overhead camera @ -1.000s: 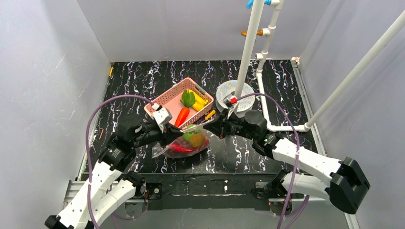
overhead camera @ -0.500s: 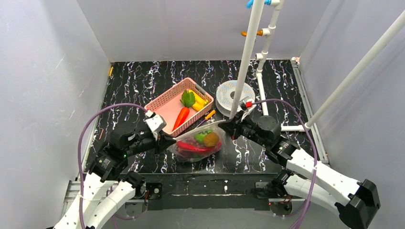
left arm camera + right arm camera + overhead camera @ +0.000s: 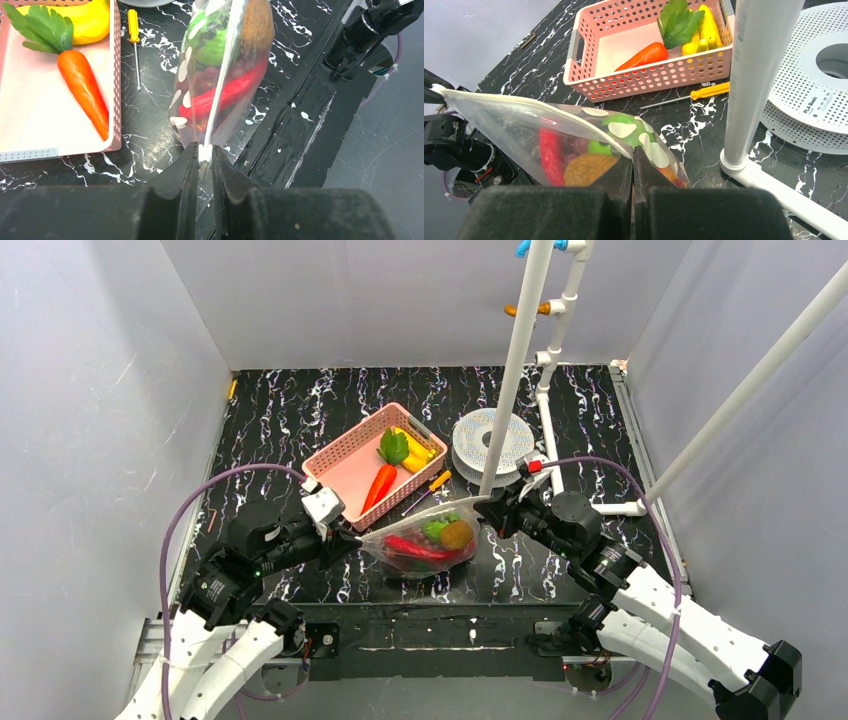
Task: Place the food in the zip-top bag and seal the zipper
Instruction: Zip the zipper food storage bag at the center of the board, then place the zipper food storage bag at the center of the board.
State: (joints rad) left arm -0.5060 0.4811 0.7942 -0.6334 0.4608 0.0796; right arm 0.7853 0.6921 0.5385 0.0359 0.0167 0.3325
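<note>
Top external view: zip-top bag (image 3: 425, 540) hung stretched between both arms, just in front of the pink basket (image 3: 348, 438). Left gripper (image 3: 205, 152) pinched the bag at one end of the zipper (image 3: 220, 80); right gripper (image 3: 633, 160) was clamped tight on the opposite corner. Red chili (image 3: 415, 548), green piece (image 3: 435, 528) and brown-orange fruit (image 3: 457, 535) sat inside (carrot (image 3: 381, 485) and yellow piece (image 3: 415, 452) lay in the basket).

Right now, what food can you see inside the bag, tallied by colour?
Red (chili): 1
Green (round piece): 1
Brown-orange (fruit): 1
Purple (grapes, one bunch): 1
Total: 4 seen through the bag; more may be hidden behind these.
</note>
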